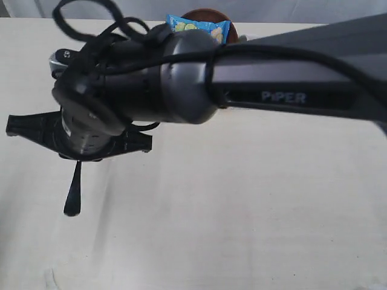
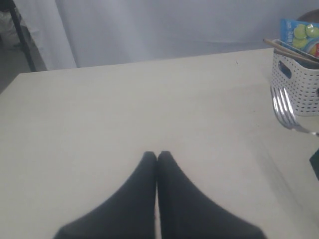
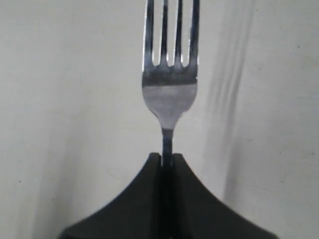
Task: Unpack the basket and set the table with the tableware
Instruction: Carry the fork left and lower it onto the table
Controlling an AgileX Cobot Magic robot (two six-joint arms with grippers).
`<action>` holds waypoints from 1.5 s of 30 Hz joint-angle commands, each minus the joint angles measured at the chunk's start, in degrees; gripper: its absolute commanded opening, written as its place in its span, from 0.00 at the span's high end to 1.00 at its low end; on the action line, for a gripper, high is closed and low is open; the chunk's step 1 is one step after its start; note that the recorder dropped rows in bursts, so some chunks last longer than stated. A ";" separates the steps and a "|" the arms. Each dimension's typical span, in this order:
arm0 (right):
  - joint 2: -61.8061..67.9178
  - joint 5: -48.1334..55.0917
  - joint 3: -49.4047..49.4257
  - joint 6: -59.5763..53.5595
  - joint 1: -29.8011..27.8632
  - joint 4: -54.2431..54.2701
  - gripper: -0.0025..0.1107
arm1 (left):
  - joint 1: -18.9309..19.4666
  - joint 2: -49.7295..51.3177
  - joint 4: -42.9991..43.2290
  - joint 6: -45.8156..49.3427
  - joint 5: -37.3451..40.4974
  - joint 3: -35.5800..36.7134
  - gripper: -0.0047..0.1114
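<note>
"At the right claw (image 3: 167,162), what was held?" asked the insp.

"A steel fork (image 3: 169,94), sir. Jaws were clamped on the neck, just below the head. Grip looked centred, no tilt noted."

"Axis?"

"Long axis ran across the fingers, tines pointing out one side. Handle end stuck out the other side of the grip. Bare table (image 2: 99,114) lay beyond the tines; the shadow beside the fork suggested it hung clear of the surface, but contact could not be ruled out."

"Position re: basket (image 2: 299,89)?"

"The left wrist view showed the tines just in front of the basket's near wall, outside it. Chopsticks (image 2: 286,49) and a blue chip bag (image 2: 299,37) sat in the basket."

"Left claw (image 2: 157,157)?"

"Fingers pressed together, nothing between them, well apart from the fork over open table. The right arm was the nearer one, and it had the item."

"Assessment?"

"Placement seemed next. To lay it flat, the claw prob. needed to bring that axis level w/ the tabletop before letting go."
</note>
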 commanded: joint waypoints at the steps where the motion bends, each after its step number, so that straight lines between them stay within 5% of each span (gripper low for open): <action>1: 3.72 5.99 -4.04 7.11 1.29 -6.10 0.98 | -0.29 -0.11 0.18 -0.13 -0.03 0.13 0.96; 45: 15.61 1.62 -8.02 11.31 1.43 -9.52 0.98 | -0.29 -0.11 -0.22 -0.13 -0.03 0.13 0.96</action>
